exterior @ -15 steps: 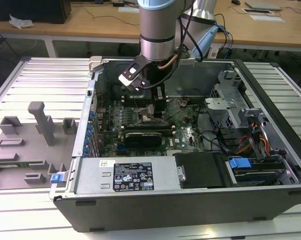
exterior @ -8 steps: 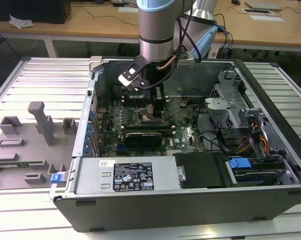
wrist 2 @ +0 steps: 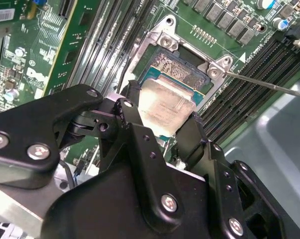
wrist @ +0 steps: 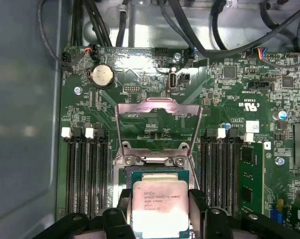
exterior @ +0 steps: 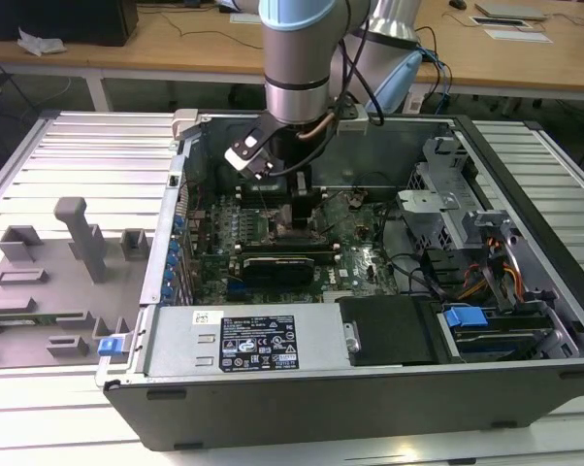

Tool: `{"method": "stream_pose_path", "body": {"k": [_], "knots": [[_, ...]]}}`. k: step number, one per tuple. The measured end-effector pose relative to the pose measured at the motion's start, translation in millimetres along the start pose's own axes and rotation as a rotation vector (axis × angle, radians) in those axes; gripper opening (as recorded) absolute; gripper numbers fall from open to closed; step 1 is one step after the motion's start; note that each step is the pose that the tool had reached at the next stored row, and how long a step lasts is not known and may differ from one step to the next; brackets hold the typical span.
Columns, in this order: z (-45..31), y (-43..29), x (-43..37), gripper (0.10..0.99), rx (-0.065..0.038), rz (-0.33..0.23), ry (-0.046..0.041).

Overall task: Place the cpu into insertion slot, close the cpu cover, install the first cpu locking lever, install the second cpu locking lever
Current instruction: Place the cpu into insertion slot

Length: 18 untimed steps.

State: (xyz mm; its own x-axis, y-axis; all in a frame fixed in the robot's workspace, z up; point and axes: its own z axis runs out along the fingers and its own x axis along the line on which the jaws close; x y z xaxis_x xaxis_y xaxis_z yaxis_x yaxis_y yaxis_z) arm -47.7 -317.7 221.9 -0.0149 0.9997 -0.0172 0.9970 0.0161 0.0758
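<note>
First wrist view has the gripper [wrist: 162, 199] closed on the cpu [wrist: 161, 211], a black angular finger [wrist: 124, 205] on each of two opposite edges. The chip hovers over the near side of the slot [wrist: 155, 173] and, by my judgement, is not seated. What could go wrong: a tilted or turned chip would meet the socket's fine contacts unevenly and bend them; a sideways drift would catch a finger on the memory slots [wrist: 87, 174] flanking the socket; the cover [wrist: 157, 105], standing raised behind the slot, could be knocked down onto the chip; and the smooth metal face gives the fingers little bite, so it may slip. Materials, from the exterior view's left: matt grey moulded fixtures [exterior: 83, 238] on a ribbed metal table [exterior: 79, 146]; the dark steel case [exterior: 370, 408]; the green board [exterior: 360, 262], busy with small parts; a bare folded sheet-metal drive cage [exterior: 447, 184] at the right. The cpu is a flat square, pale dull silver; the cover a thin bright frame with a square window; the lever [wrist 2: 269, 85] in the second wrist view a thin straight rod.
</note>
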Motion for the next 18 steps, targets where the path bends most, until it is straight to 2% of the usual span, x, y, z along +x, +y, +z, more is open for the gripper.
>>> {"method": "stream_pose_path", "body": {"k": [15,18], "knots": [[17.8,-3.6,0.3,0.541,0.000,0.019,-0.0004],[20.0,-3.9,3.7,0.541,0.000,0.019,0.0004]]}}
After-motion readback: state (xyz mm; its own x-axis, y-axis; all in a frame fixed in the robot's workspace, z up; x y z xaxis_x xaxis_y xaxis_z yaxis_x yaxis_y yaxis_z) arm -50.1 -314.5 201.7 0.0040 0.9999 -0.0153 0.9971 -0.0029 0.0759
